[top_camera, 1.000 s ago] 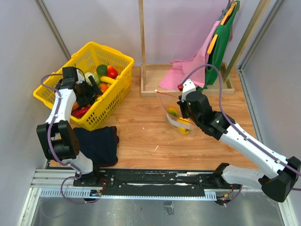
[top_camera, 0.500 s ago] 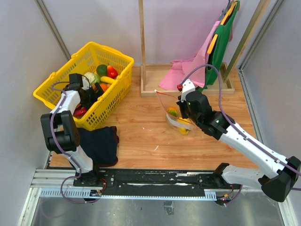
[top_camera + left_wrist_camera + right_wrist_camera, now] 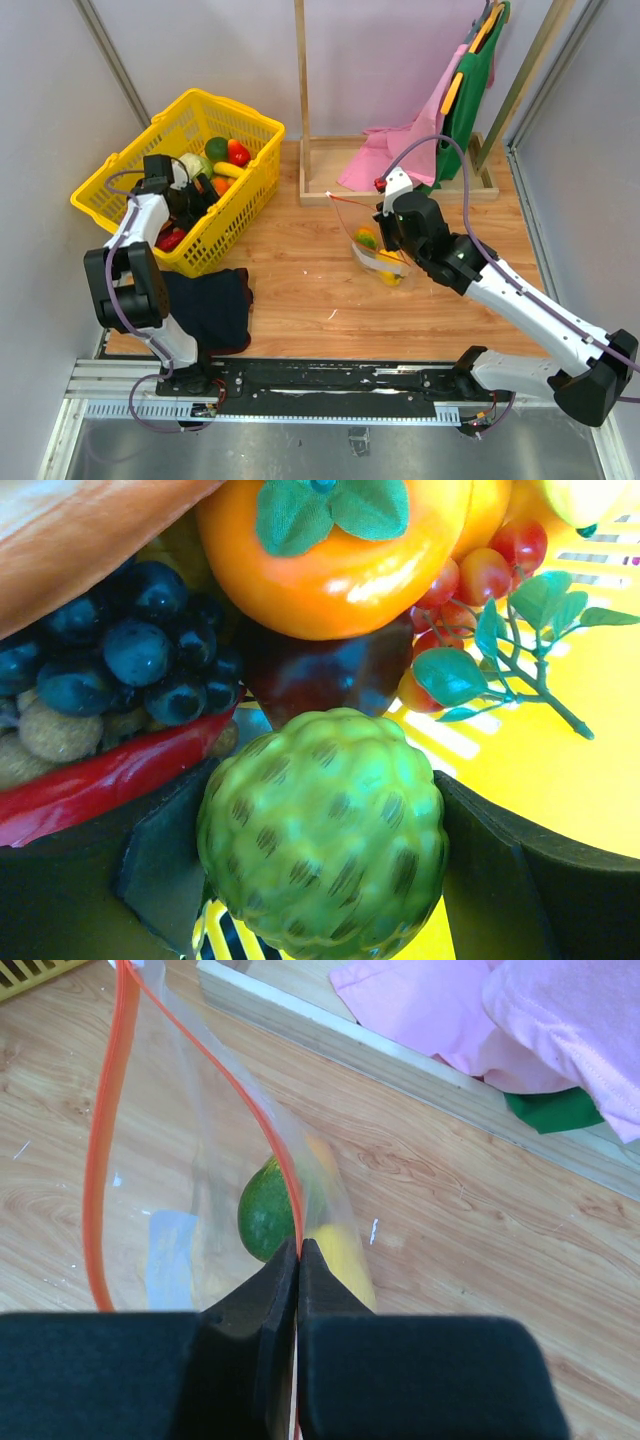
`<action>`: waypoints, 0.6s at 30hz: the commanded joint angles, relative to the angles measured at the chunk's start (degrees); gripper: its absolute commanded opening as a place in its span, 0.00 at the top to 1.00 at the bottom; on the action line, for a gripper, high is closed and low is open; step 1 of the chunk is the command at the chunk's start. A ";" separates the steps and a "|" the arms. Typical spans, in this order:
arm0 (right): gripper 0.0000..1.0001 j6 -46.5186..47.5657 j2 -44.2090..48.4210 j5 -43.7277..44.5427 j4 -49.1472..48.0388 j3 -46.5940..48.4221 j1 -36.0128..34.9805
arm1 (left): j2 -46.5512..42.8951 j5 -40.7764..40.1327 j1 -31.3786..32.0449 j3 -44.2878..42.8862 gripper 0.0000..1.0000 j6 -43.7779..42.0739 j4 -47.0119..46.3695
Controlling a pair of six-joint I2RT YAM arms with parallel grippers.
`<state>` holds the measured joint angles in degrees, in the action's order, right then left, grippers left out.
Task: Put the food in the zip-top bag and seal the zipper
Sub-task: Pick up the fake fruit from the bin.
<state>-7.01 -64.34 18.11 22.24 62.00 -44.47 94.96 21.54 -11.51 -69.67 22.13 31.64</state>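
Note:
My left gripper is down in the yellow basket, shut on a green bumpy toy fruit that fills the gap between its fingers. Around it lie an orange persimmon, dark purple grapes, a red pepper and red berries. My right gripper is shut on the red-orange zipper edge of the clear zip-top bag and holds its mouth open above the table. Inside the bag are a green and orange mango and a yellow fruit.
A dark cloth lies in front of the basket. A wooden rack base stands at the back, with a pink cloth on it and a green garment hanging above.
My left arm has shifted a little nearer and lower in the basket. The right arm and the bag have hardly moved.

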 commanded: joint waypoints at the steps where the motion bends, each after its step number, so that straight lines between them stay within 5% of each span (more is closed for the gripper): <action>1: 0.99 0.02 0.16 -0.37 0.88 2.55 1.23 | -5.58 -2.04 -0.37 0.09 0.53 -0.66 0.33; 18: 0.99 -1.87 1.89 1.11 -0.22 2.83 1.23 | -22.16 -2.17 0.13 -0.86 0.55 0.39 1.51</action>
<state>-7.51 -64.18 18.02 22.59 62.52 -44.47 76.16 17.37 -11.51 -69.73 22.17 33.23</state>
